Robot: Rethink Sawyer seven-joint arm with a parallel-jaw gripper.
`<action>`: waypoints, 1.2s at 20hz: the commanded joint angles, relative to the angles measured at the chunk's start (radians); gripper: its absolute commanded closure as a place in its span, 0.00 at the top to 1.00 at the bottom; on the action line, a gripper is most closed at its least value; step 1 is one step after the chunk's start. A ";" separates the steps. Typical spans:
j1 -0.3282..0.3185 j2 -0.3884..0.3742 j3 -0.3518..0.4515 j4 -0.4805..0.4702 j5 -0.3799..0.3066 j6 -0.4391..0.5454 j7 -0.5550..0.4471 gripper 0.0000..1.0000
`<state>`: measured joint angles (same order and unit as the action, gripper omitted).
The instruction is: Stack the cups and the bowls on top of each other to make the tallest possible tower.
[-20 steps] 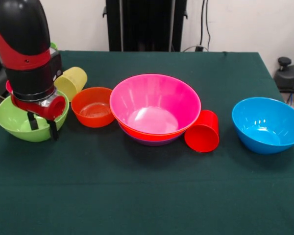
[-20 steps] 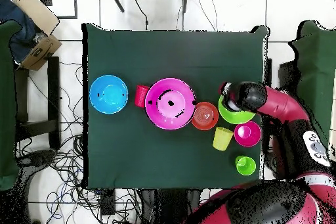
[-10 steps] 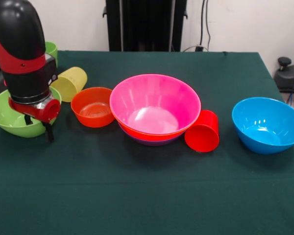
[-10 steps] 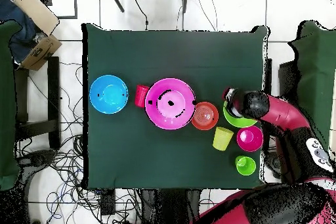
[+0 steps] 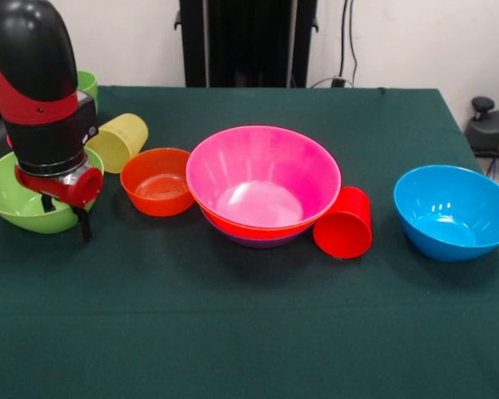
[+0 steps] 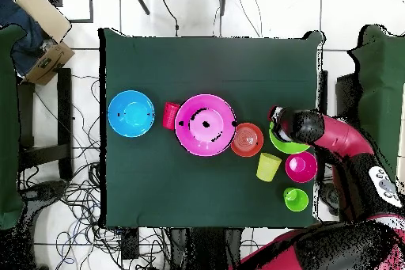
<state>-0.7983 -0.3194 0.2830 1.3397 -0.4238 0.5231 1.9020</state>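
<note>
Front view showed a dark green table [image 5: 249,332] with a wide bare stretch across the whole lower half of the frame. At centre sat the tower [image 5: 264,184]: a pink bowl nested over orange and purple rims. A red cup [image 5: 344,223] lay on its side touching the tower's right flank. A blue bowl [image 5: 454,212] stood alone near the right edge, well apart from the rest. Left of the tower was a small red-orange bowl [image 5: 156,180], with a pale yellow cup [image 5: 119,141] tipped over behind it. At the far left edge the gripper [image 5: 64,214] hung over the lime-green bowl [image 5: 21,198], its dark fingers astride the bowl's near rim, wide open. A green cup [image 5: 86,84] peeked out behind the arm.

Overhead view showed the same row running across the middle of the table. The blue bowl [image 6: 130,113] lay at left, the tower [image 6: 206,124] at centre. The gripper [image 6: 277,118] and lime-green bowl [image 6: 282,141] sat by the right edge, beside a magenta bowl [image 6: 300,166] and the green cup [image 6: 296,198]. The upper and lower bands of the cloth were open.
</note>
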 commanded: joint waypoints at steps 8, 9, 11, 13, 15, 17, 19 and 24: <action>0.050 0.055 0.052 0.067 -0.140 -0.015 -0.190 0.00; 0.057 0.054 0.047 0.062 -0.140 -0.006 -0.182 0.00; 0.082 0.043 0.021 0.050 -0.137 0.006 -0.137 0.00; 0.076 0.036 0.035 0.056 -0.153 0.014 -0.175 0.00; 0.075 0.030 0.036 0.062 -0.148 0.014 -0.158 0.00; 0.072 0.028 0.042 0.063 -0.147 0.019 -0.161 0.00; 0.069 0.026 0.045 0.065 -0.149 0.020 -0.162 0.00; 0.065 0.016 0.053 0.069 -0.149 0.036 -0.178 0.00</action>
<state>-0.7735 -0.3470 0.2806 1.3508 -0.4821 0.5238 1.9020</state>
